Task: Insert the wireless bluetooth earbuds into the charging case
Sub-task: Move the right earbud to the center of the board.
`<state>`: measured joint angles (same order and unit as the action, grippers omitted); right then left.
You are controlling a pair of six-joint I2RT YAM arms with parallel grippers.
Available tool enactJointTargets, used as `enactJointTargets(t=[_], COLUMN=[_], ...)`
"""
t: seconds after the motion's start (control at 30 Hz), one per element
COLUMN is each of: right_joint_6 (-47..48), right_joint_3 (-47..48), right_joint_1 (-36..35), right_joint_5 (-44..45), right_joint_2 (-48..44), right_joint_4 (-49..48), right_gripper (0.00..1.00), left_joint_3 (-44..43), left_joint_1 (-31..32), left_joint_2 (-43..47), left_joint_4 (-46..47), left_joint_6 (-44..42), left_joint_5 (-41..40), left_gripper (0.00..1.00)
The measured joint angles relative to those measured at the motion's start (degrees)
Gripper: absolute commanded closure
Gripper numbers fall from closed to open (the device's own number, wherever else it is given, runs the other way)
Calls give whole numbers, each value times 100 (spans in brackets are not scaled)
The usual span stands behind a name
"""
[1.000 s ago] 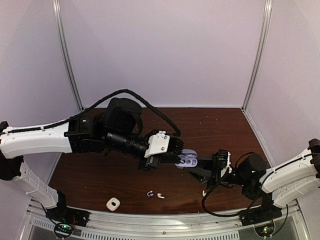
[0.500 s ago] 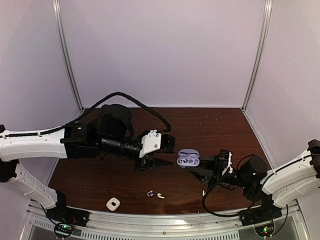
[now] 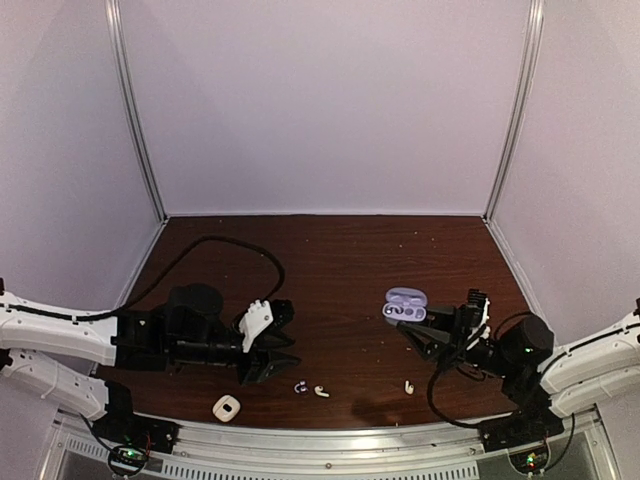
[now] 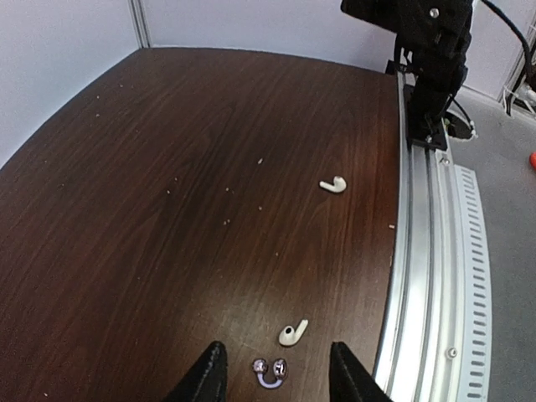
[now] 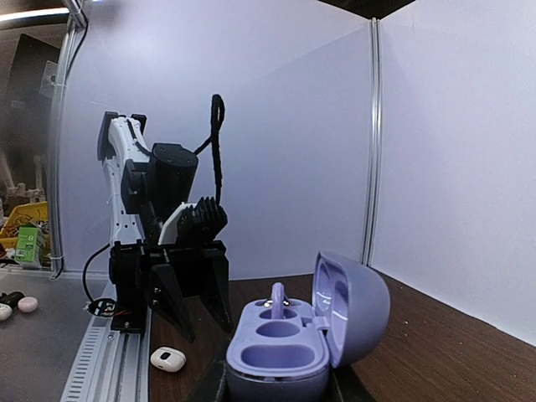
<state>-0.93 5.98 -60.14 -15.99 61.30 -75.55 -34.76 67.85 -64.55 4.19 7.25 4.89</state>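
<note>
The purple charging case [image 3: 404, 304] hangs above the table with its lid open, and my right gripper [image 3: 422, 331] is shut on its base. In the right wrist view the case [image 5: 289, 356] has one purple earbud [image 5: 277, 299] standing in its far slot; the other slots look empty. My left gripper [image 3: 288, 358] is low at the near left and open, holding nothing. A purple earbud [image 4: 270, 370] lies on the table below its fingertips [image 4: 211, 374], with a white earbud [image 4: 292, 333] just beyond. A second white earbud [image 4: 332, 184] lies farther right.
A small white case [image 3: 227, 407] lies closed by the near edge, left of the earbuds. The metal rail [image 4: 419, 276] runs along the table's near edge. The right arm's base [image 4: 427, 59] stands on it. White walls close the table on three sides.
My left gripper has pulled away from the purple case, swung back to the near left, dropped low over the table and opened. The right gripper has carried the case slightly right.
</note>
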Motion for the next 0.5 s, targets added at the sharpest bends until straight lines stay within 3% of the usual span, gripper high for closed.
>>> enactJointTargets(t=[0.27, 0.5], right_joint_6=[-57, -57], right_joint_3=[-125, -136], right_joint_1=[17, 20], right_joint_5=[122, 151], right_joint_2=[-398, -496], right_joint_4=[404, 557], right_gripper=[100, 100], left_joint_3=[293, 146], left_joint_1=[0, 2], left_joint_2=[-695, -1711], left_joint_4=[44, -138], left_joint_6=[-660, -1283], left_joint_5=[-129, -254], left_gripper=[41, 38])
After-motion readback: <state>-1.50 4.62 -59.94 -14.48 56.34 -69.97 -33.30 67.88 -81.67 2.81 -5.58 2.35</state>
